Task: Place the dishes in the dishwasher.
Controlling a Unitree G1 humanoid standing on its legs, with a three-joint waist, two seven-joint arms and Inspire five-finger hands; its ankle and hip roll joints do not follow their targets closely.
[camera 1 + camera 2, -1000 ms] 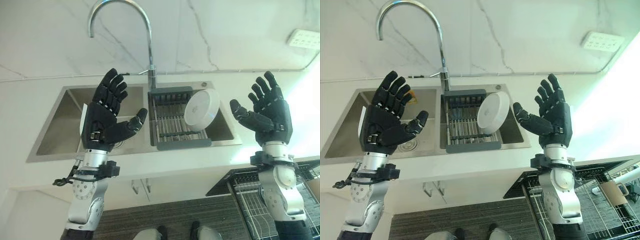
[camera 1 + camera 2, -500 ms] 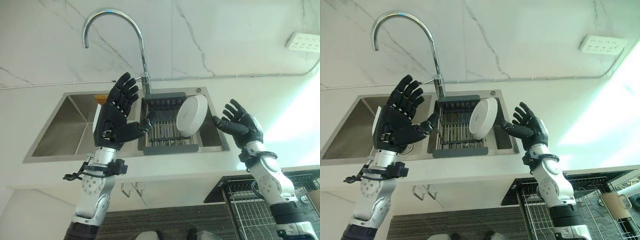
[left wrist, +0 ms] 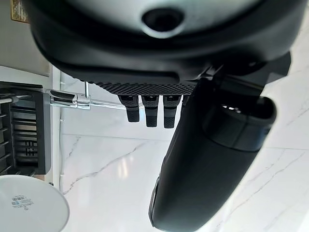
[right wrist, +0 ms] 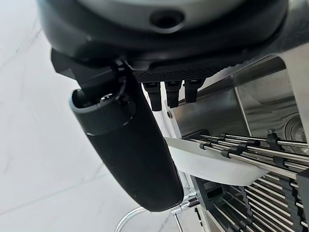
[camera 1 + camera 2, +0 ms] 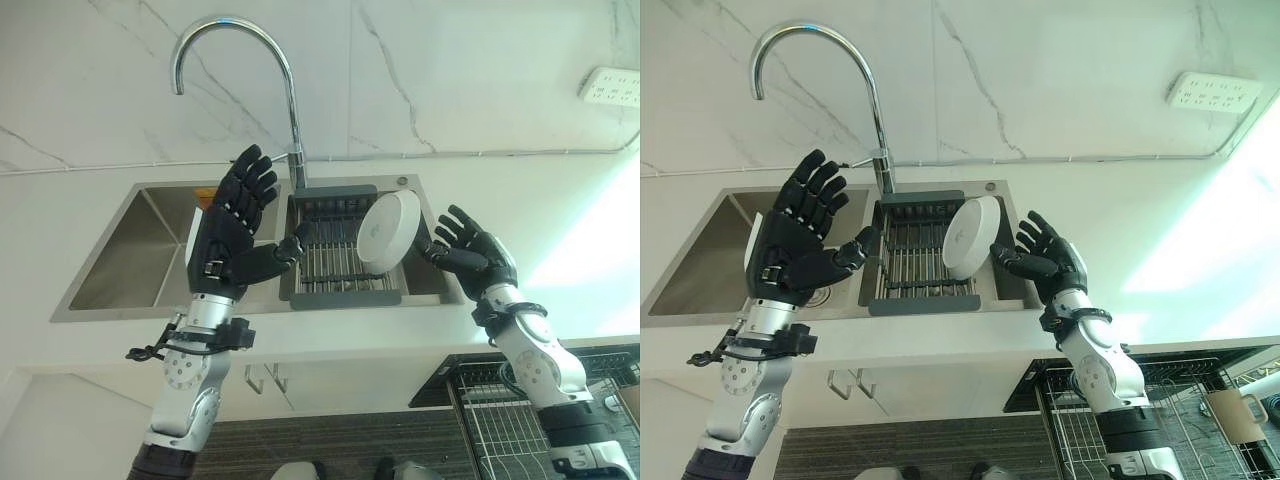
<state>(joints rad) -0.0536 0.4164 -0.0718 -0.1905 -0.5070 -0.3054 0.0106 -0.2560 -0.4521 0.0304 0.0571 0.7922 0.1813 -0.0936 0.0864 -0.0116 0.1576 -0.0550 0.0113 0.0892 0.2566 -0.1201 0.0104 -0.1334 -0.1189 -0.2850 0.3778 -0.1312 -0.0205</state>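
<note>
A white plate [image 5: 389, 231] stands on edge at the right end of a grey drying rack [image 5: 335, 262] set over the right basin of a steel sink [image 5: 130, 262]. My right hand [image 5: 470, 256] hovers open just right of the plate, fingers spread, thumb near the plate's rim, apart from it. The plate's edge [image 4: 207, 162] shows past the right hand's fingers in the right wrist view. My left hand [image 5: 227, 232] is raised open over the sink's middle, left of the rack, holding nothing. The plate [image 3: 29, 207] also appears in the left wrist view.
A tall curved tap [image 5: 280, 90] rises behind the sink. White counter [image 5: 560, 210] lies to the right, with a wall socket [image 5: 610, 84] above it. A pulled-out dishwasher wire rack [image 5: 510, 420] sits low on the right, holding a mug [image 5: 1225, 408].
My right hand has moved left and closer to the plate. The left hand has moved right.
</note>
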